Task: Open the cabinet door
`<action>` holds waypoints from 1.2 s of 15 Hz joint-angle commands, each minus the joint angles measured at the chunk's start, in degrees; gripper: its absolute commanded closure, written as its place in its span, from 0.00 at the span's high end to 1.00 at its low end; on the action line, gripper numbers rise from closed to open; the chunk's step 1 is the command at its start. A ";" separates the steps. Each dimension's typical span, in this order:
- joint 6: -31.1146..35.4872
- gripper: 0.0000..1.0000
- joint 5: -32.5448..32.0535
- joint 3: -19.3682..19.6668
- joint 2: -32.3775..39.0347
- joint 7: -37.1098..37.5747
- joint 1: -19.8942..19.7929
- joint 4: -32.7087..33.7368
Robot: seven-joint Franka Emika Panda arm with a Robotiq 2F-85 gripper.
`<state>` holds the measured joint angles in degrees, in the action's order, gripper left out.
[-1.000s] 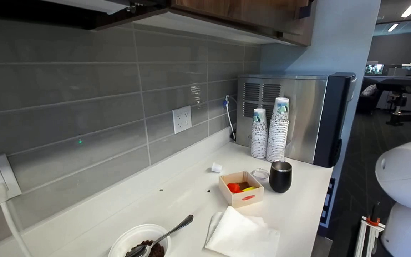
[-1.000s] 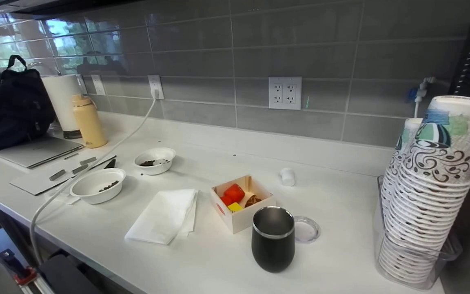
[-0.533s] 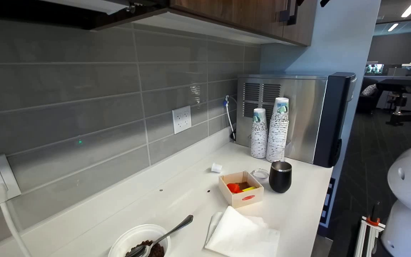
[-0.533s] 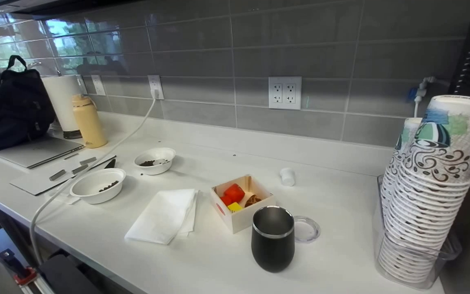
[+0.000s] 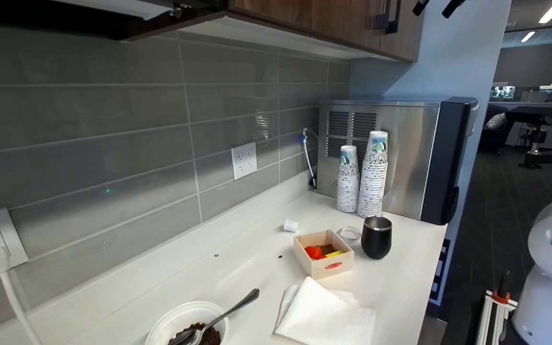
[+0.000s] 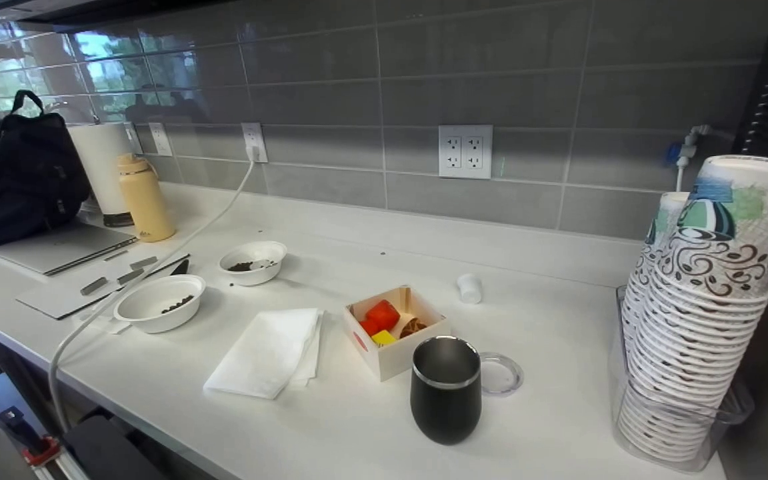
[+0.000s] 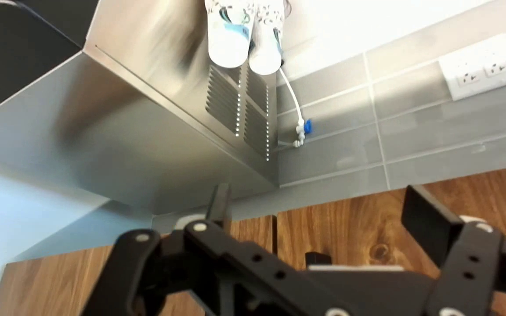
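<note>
The cabinet door (image 5: 314, 17) is a brown wood panel at the top of an exterior view, lying flush beside a narrower panel. Its black bar handle (image 5: 392, 24) stands near the seam. In the wrist view the door (image 7: 349, 228) fills the lower part, and only one end of the handle (image 7: 318, 258) shows above the gripper's body. My gripper (image 5: 436, 7) shows as two black fingertips at the top edge, right of the handle and apart from it. In the wrist view the gripper (image 7: 323, 215) has its fingers wide apart with nothing between them.
Below the cabinet stand a steel appliance (image 5: 400, 158), paper cup stacks (image 5: 373, 177), a black tumbler (image 5: 376, 239) and a wooden box (image 5: 326, 268). White bowls (image 6: 161, 313) and a white cable (image 6: 177, 247) lie farther along the counter. A blue wall (image 5: 463, 52) adjoins the cabinet.
A second ago the door appears slightly ajar, its handle farther right; it now lies flush. My fingertips have come into view and moved right, away from the handle. The white arm has shifted right.
</note>
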<state>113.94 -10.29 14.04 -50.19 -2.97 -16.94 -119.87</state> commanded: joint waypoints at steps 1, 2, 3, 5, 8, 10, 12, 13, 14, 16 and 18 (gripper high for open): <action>-9.52 1.00 -0.84 -0.91 -1.06 -2.16 1.20 2.04; -11.92 1.00 -0.94 -1.07 -1.27 -2.63 1.47 2.02; -14.03 1.00 -1.14 -1.27 -1.63 -3.26 1.78 1.69; -18.21 1.00 -0.95 -1.16 -1.86 -5.12 3.16 1.29; -24.26 1.00 -0.28 0.30 -2.12 -10.00 6.45 0.88; -27.84 1.00 -0.72 1.00 -2.17 -13.03 8.16 0.45; -31.01 1.00 -0.62 2.29 -2.76 -16.50 10.09 -0.39; -32.61 1.00 -0.38 2.95 -3.06 -18.19 10.99 -0.78; -34.02 1.00 -0.65 3.32 -3.41 -19.65 11.58 -1.56; -36.29 1.00 -0.71 3.58 -4.03 -21.71 12.78 -2.89; -37.88 1.00 -0.33 3.26 -4.78 -23.07 14.10 -4.53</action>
<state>78.67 -10.52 17.06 -52.52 -23.85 -5.70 -122.01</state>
